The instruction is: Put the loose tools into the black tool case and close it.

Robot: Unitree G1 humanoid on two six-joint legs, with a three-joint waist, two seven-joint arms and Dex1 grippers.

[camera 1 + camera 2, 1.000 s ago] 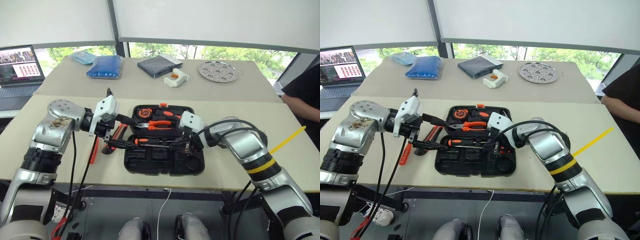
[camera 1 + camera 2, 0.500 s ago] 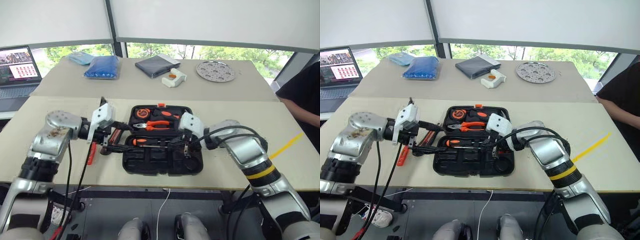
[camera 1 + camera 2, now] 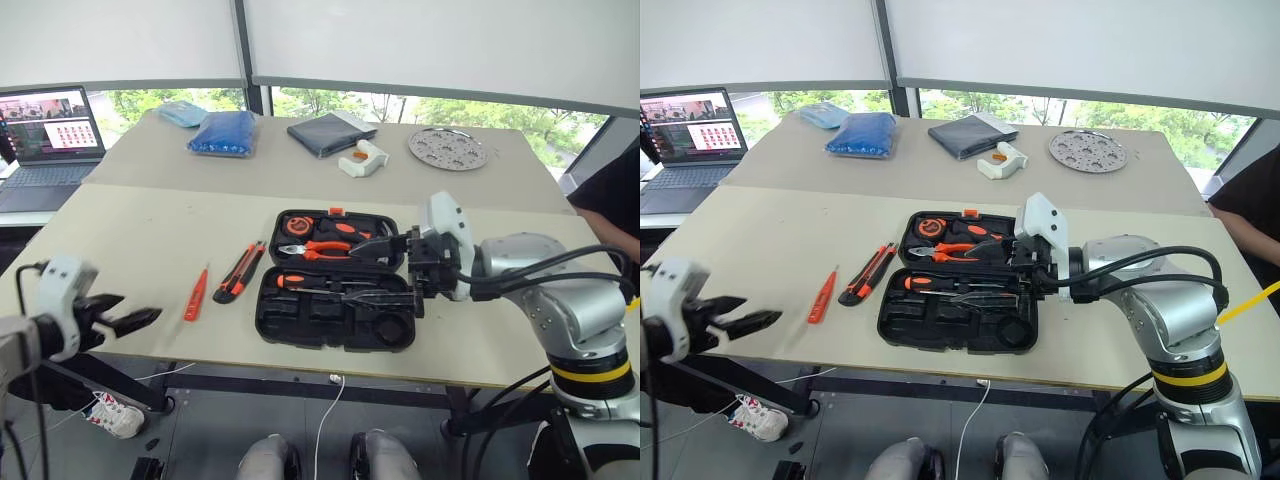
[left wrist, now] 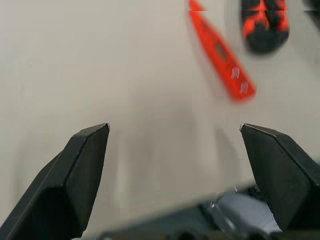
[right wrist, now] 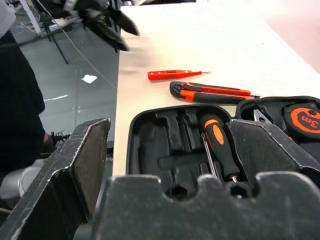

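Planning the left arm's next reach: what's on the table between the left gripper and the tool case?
In the left eye view, between the left gripper and the black tool case lie a flat orange tool, then the orange-black utility knife.

- The black tool case (image 3: pixel 335 322) looks like moulded matt plastic
- Just beside the right hand (image 3: pixel 385 272), the screwdriver (image 5: pixel 219 146) has a smooth, faintly glossy orange-and-black handle and a bare metal shaft
- The bench (image 3: pixel 150 230) top is smooth, matt beige
- Ahead of the left hand (image 4: pixel 175 145), the flat orange tool (image 4: pixel 222 56) looks like shiny plastic
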